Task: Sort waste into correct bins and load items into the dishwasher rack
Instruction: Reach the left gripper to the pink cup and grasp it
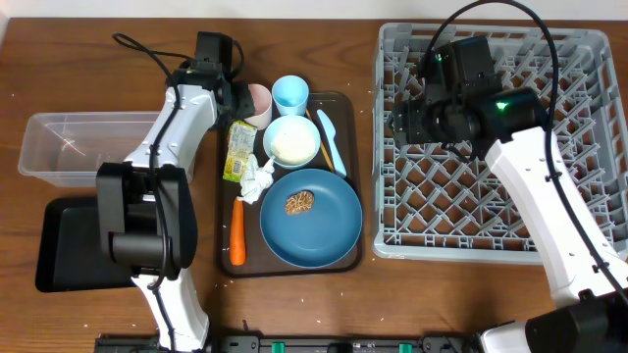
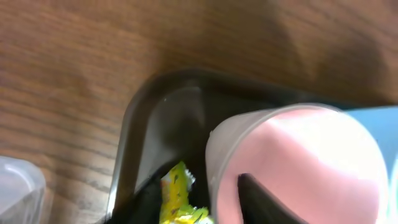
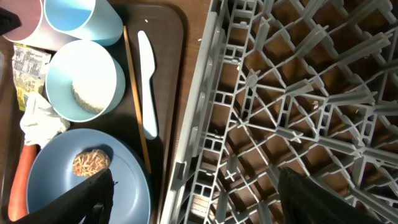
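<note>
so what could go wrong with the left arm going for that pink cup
1. One finger of the left gripper sits inside the pink cup, so only the thin wall would get pinched. The cup could tilt or slip when lifted.
2. The light blue cup stands right next to it and the wrapper lies close by. Either might get nudged or dragged along.

Robot lab, wooden table (image 1: 88, 59), dishwasher rack (image 1: 461, 247)
</note>
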